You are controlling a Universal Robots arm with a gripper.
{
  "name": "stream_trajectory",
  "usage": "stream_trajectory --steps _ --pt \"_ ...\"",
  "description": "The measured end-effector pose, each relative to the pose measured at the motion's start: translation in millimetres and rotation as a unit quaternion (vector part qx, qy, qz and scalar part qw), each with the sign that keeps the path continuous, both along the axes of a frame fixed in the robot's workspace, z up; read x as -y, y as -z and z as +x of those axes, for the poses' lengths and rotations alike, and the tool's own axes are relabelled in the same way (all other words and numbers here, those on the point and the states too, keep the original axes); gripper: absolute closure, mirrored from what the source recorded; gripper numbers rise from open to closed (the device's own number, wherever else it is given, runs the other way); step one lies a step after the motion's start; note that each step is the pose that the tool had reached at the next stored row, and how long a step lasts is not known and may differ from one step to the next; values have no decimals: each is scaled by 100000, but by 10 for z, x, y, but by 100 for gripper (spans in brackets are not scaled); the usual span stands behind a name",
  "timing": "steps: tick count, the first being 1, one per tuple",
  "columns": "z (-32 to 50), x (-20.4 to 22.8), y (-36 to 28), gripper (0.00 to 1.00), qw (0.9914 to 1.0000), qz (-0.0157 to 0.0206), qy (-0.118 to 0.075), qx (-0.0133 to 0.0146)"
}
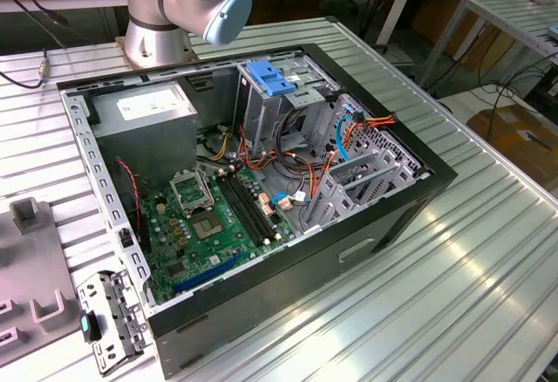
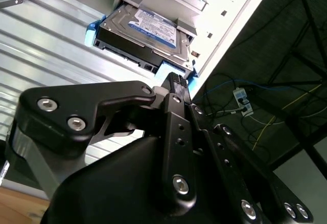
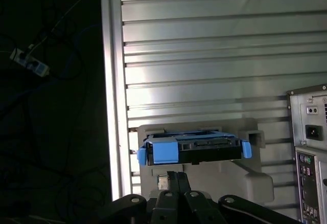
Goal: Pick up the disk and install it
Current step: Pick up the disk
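Note:
The disk (image 2: 148, 29) (image 3: 204, 150) is a silver-grey drive with a white and blue label and blue plastic rails. It lies in a pale grey holder (image 3: 245, 178) on the ribbed metal table, near the table's edge. In both wrist views my gripper (image 2: 176, 81) (image 3: 173, 175) hovers close to the disk's blue-railed end. Its black fingers are shut together with nothing between them. A strip of holder shows between fingertips and disk in the first wrist view. The open computer case (image 1: 261, 181) lies on its side in the exterior view.
Inside the case are a bare-metal cage with a blue latch (image 1: 270, 81), a grey power-supply box (image 1: 144, 116), the motherboard and loose cables. The arm's base (image 1: 174, 7) stands behind the case. Grey fixtures (image 1: 26, 260) sit at the exterior view's left. The table edge (image 3: 110, 81) drops to a dark floor.

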State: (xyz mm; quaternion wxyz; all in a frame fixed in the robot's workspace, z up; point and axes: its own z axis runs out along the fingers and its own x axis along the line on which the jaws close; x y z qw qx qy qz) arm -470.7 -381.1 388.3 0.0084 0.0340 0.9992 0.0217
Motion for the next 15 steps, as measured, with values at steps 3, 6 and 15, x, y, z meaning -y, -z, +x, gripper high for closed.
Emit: stream_trajectory --steps 3,6,15 --pt "0 0 1 89 99992 2 -1273 7" --pt "0 0 0 89 99945 0 -3316 5" --pt "0 0 0 89 99202 0 -12609 4"
